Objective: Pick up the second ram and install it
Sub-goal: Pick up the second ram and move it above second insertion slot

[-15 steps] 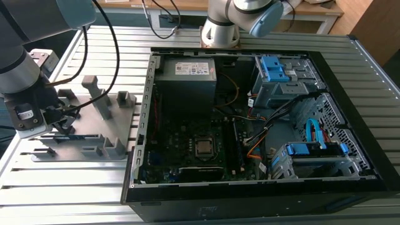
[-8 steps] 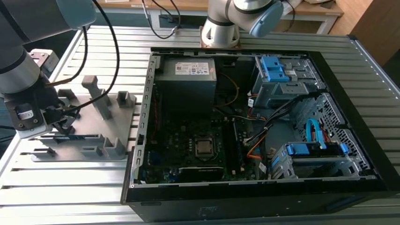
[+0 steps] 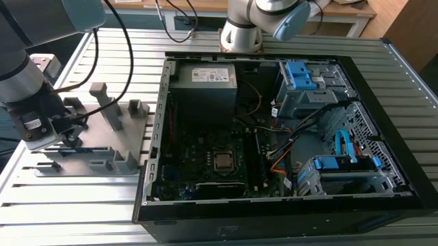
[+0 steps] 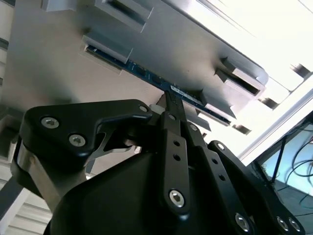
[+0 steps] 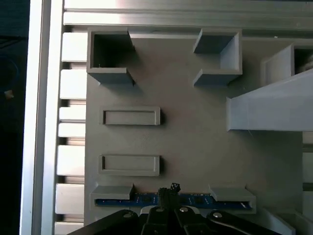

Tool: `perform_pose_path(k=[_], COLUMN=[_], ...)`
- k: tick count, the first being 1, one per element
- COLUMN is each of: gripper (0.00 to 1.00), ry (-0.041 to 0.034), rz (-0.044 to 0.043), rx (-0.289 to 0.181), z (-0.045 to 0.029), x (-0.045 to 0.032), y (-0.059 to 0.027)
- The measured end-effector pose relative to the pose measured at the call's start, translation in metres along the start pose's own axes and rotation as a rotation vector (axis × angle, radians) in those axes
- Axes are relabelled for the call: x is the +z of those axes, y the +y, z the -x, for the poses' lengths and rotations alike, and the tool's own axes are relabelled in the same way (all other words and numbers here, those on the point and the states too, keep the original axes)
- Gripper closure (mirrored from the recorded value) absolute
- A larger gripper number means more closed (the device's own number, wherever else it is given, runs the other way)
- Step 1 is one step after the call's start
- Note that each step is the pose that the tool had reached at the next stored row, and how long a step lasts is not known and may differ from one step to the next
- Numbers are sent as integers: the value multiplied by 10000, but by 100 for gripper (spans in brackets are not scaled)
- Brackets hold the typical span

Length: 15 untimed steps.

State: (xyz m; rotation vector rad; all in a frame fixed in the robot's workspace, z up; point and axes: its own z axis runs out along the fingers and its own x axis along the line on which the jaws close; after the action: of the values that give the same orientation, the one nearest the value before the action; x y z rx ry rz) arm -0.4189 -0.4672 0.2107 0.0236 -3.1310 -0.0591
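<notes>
Even light fell from overhead in the exterior view. It left the slatted desk (image 3: 75, 205) pale and bright, while the inside of the computer case (image 3: 226, 154) sat dim, its walls shading the boards. In the second wrist view the far slats burned out to plain white glare. There the gripper (image 4: 169, 99) was a near-black mass, with only a faint sheen on its screws. In the first wrist view the grey fixture plate (image 5: 195, 147) was softly lit, and its blocks cast short, weak shadows. The jaws, closed above the second ram (image 5: 195, 199), stood dark against its blue edge.
</notes>
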Motion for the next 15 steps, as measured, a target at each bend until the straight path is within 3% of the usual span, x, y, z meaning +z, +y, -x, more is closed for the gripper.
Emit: perform_pose_path(k=[6, 15], gripper=[90, 90], ry=[38, 71], rz=[-10, -18], rx=[-988, -1877], z=[0, 0], x=[0, 0], y=[0, 0])
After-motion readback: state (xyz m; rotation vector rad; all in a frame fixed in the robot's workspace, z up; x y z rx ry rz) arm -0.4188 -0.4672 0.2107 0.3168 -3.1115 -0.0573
